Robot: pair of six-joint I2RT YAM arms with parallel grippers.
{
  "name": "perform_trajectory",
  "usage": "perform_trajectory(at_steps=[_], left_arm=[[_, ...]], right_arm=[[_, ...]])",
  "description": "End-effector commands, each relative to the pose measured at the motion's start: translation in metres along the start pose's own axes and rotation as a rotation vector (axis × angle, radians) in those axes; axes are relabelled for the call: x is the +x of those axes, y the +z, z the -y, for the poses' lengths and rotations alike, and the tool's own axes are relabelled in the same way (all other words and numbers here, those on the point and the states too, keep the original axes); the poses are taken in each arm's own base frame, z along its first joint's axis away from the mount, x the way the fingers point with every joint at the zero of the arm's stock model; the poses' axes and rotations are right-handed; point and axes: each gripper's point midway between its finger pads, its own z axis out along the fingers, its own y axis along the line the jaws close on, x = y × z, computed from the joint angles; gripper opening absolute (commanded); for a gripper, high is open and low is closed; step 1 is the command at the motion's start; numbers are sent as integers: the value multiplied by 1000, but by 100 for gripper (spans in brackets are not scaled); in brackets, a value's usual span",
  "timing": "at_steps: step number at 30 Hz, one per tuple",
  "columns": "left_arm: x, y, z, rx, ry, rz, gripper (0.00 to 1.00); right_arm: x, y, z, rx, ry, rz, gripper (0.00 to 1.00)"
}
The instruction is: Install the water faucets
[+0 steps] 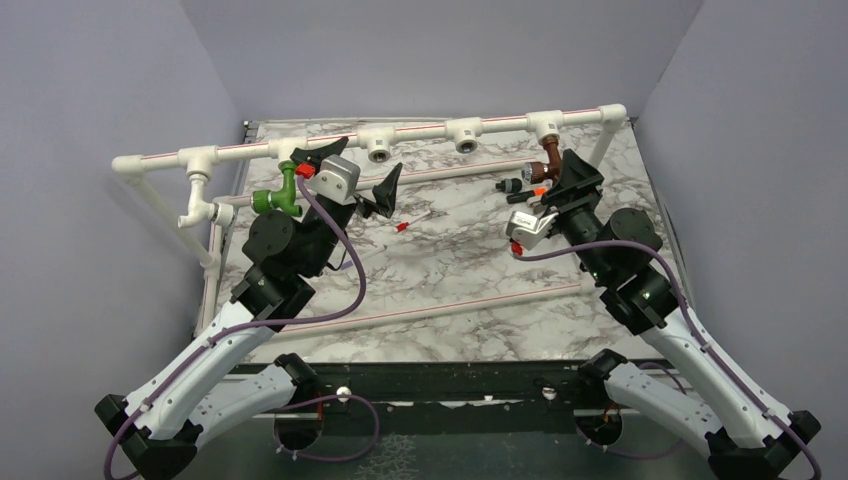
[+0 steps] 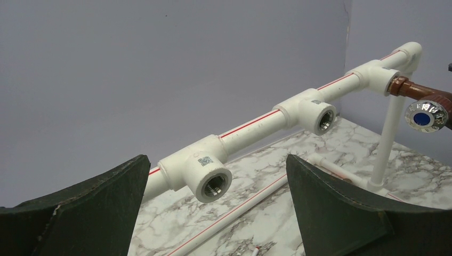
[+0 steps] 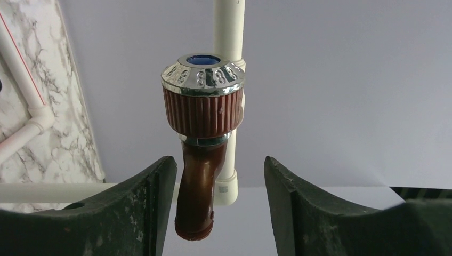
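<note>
Fingers (image 3: 133, 213) of the right gripper (image 3: 218, 165) stand part-open astride the spout of the reddish-brown copper-coloured faucet (image 3: 202, 112); gaps both sides, nothing gripped. Faucet hangs from the white plastic pipe frame (image 1: 420, 131) at the far right corner of the marble counter (image 1: 450, 270). Spout sits nearer one finger, so a squeeze would likely shove it sideways first and strain the stem. Whether the thread is home, cannot tell. Turning the wrong way would back it out; hard torque might drag the light frame. Left gripper (image 2: 216, 160) fingers wide, holding nothing, facing the empty middle T-fittings (image 2: 210, 181). Bright green plastic faucet (image 1: 276, 196) hangs near the frame's left end, close by that arm; a swing could knock it
</note>
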Motion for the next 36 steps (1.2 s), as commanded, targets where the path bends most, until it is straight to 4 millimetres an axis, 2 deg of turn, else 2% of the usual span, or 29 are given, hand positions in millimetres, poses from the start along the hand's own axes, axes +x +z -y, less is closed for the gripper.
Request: perform_trajectory(at_steps=[1,10,18,27,36], left_arm=[[-2,0,-1,-11,4,13,99],[-2,0,-1,-10,3,14,99],[-2,1,-1,-10,3,13,99],[-1,1,-1,-10,4,11,99],[-2,1,0,-5,-2,14,99]], right_arm=[[6,0,13,43,-36,-37,62],[5,0,20,95,21,-32,40],[4,-4,23,190,220,-12,2],[2,-8,27,282,555,33,0],[-2,-7,29,374,994,90,0]])
